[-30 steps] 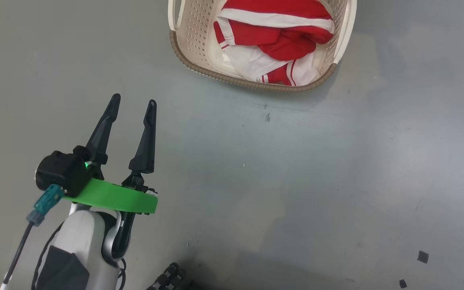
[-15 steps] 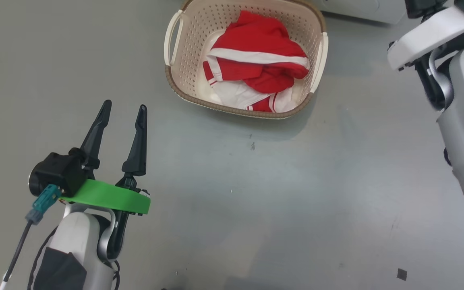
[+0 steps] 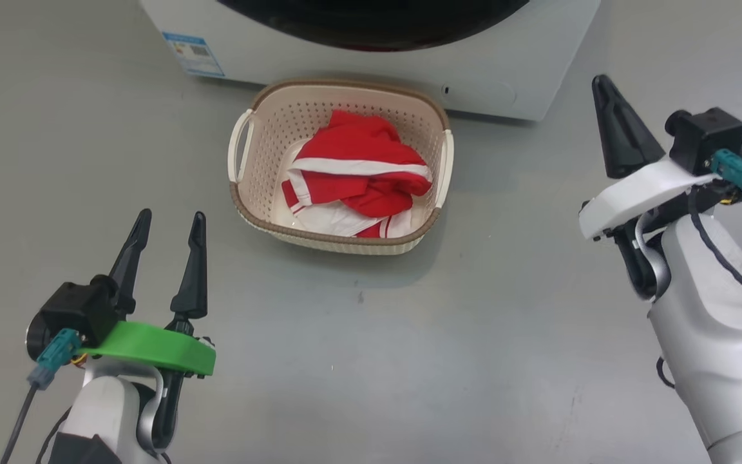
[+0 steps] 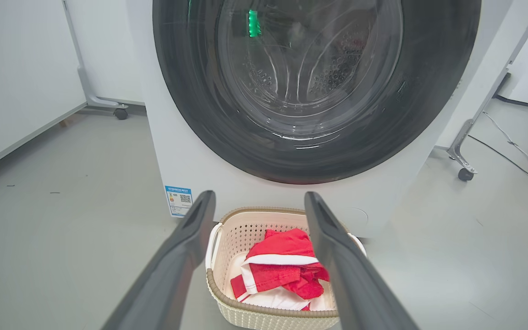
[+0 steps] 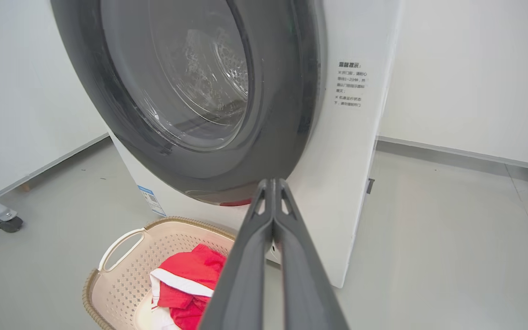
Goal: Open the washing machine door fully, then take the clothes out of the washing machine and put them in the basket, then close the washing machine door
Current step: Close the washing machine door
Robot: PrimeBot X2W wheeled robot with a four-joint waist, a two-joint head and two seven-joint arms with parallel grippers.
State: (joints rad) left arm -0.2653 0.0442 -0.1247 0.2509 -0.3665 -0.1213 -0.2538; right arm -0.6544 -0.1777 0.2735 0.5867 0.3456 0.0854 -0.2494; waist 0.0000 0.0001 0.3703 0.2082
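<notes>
Down on the grey floor (image 3: 409,361) ahead of me, the head view has the basket (image 3: 339,240) set just in front of the washing machine (image 3: 513,77), close enough that a load lifted from the drum has only a short drop. The clothes (image 3: 358,174) lie bundled inside it, red with white stripes, none hanging over the rim. My left end effector (image 3: 172,214) hovers low with its fingers spread and nothing between them, well apart from the basket. My right end effector (image 3: 601,84) is raised near the machine's lower corner, fingers pressed together and empty. Both hang clear of the work, which I read as the job being at or near its end. Through the left wrist view, the washing machine door (image 4: 310,68) sits square across the drum mouth, its black rim seemingly flush with the white front, so I judge it shut. The steel drum behind the glass looks bare, though reflections blur it. Through the right wrist view, the closed fingers point toward the door's lower edge, beside the side panel with its printed label (image 5: 350,85). The room is plain: white walls, smooth scuffed floor, wheeled stand legs (image 4: 463,160) and a loose cable (image 4: 516,151) off to one side.
</notes>
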